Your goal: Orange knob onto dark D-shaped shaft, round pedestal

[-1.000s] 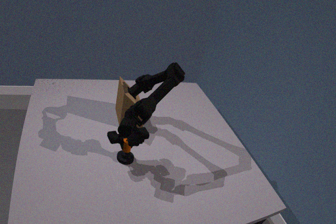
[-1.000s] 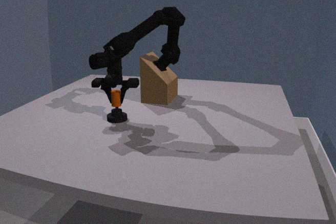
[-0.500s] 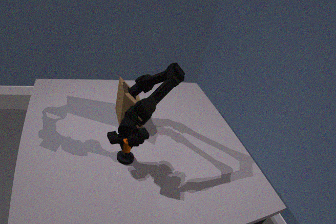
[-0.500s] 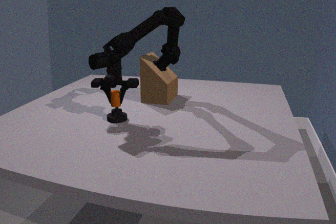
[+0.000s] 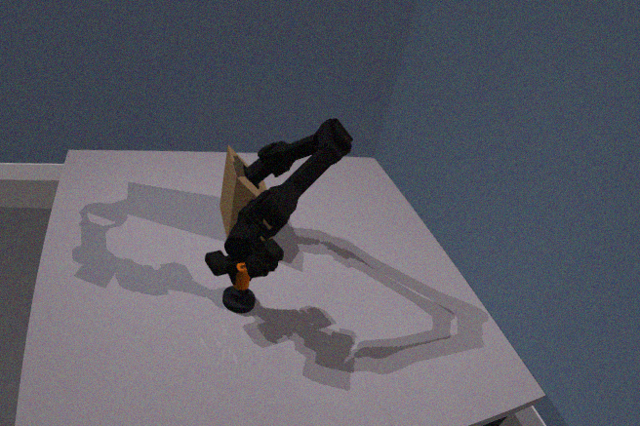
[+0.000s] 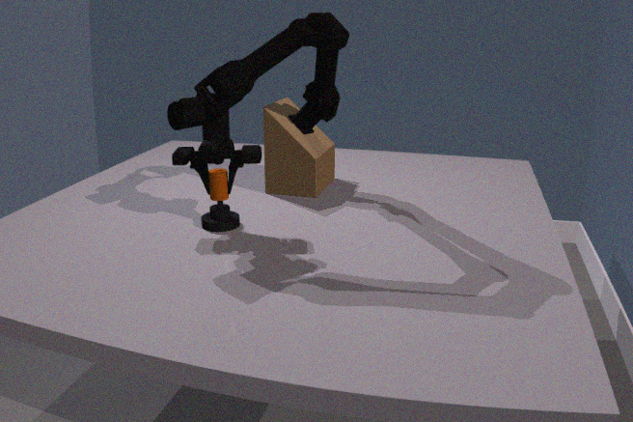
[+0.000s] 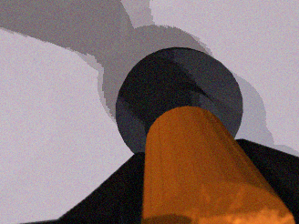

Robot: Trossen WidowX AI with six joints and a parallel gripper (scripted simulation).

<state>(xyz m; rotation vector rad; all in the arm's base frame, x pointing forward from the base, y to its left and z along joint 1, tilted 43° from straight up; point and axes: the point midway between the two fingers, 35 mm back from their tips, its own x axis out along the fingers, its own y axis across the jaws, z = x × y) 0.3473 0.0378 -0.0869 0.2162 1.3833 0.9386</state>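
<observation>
The orange knob (image 5: 242,279) (image 6: 218,182) (image 7: 191,150) is upright between the fingers of my gripper (image 6: 219,191), which is shut on it. The dark round pedestal (image 5: 238,301) (image 6: 220,222) (image 7: 141,91) stands on the table just below. In the exterior view a short piece of the dark shaft (image 6: 220,203) shows between the knob's lower end and the pedestal's raised middle. The knob's lower end is at the top of the shaft, and a gap remains above the pedestal. Whether the shaft tip is inside the hole is hidden, as is its flat side.
The arm comes from a wooden block (image 5: 227,194) (image 6: 288,166) with a sloping top, behind the pedestal on the pale table (image 5: 129,359) (image 6: 357,346). Shadows of the arm fall across the table around the pedestal.
</observation>
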